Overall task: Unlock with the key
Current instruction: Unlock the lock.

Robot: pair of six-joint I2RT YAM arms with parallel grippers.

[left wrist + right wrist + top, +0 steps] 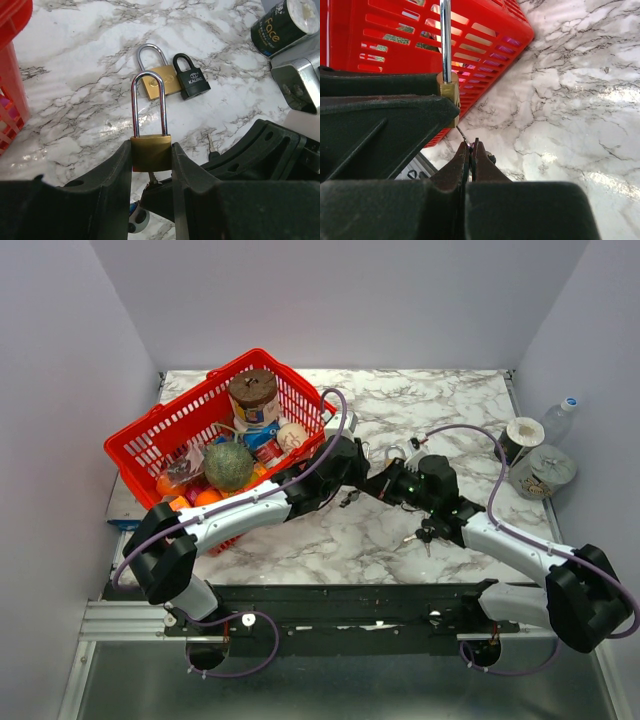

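Note:
My left gripper (151, 157) is shut on a brass padlock (150, 151) with a long steel shackle, held above the marble table. My right gripper (470, 146) is shut on a key (462, 136) whose blade enters the bottom of the padlock (450, 92). The key blade (151, 177) shows below the lock body in the left wrist view. In the top view the two grippers meet mid-table (372, 480). The shackle stands closed in the body.
A second brass padlock (161, 80) and a black padlock (192, 82) lie on the table beyond. A loose bunch of keys (422, 535) lies near the right arm. A red basket (160, 430) of groceries stands at left. Cans (543, 470) and a bottle (562, 415) stand at right.

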